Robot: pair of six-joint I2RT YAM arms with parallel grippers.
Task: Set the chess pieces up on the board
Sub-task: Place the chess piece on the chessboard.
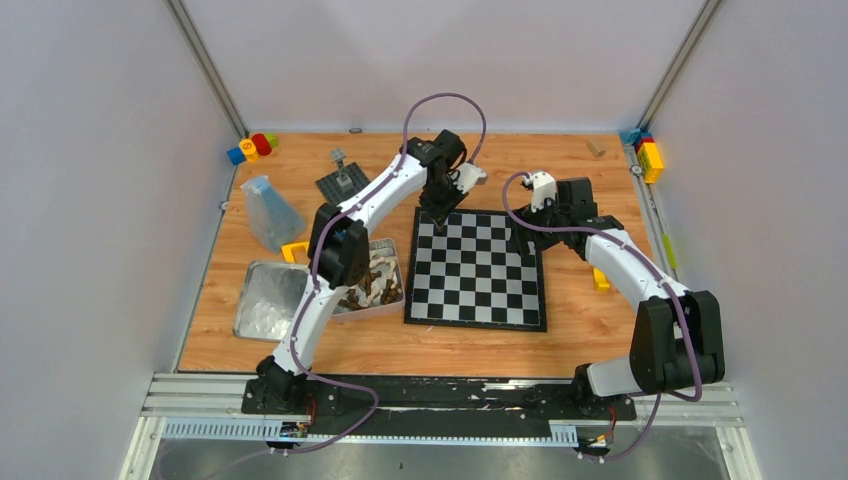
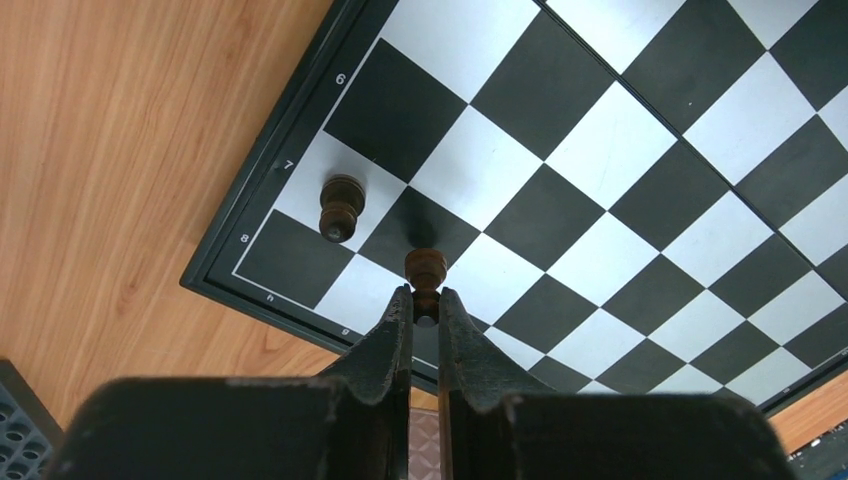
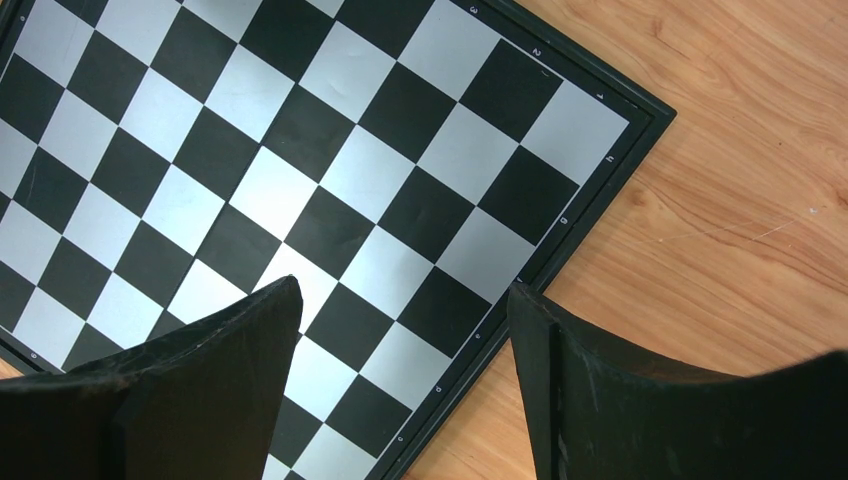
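Observation:
The black and silvery-white board (image 1: pixel 477 270) lies mid-table. My left gripper (image 1: pixel 437 212) hangs over its far left corner, shut on a dark brown pawn (image 2: pixel 425 272) held at its stem between the fingertips, just above the board (image 2: pixel 620 160). Another dark brown pawn (image 2: pixel 341 205) stands on a white square near that corner. My right gripper (image 1: pixel 527 240) is open and empty above the board's far right edge (image 3: pixel 560 260). More brown and cream pieces (image 1: pixel 375 282) lie in a metal tin.
The tin's lid (image 1: pixel 268 300) lies left of it. A blue-grey bag (image 1: pixel 268 210), a dark studded baseplate (image 1: pixel 343 182) and coloured bricks (image 1: pixel 252 147) are at the back left. More bricks (image 1: pixel 648 155) sit at the back right, a yellow brick (image 1: pixel 600 280) right of the board.

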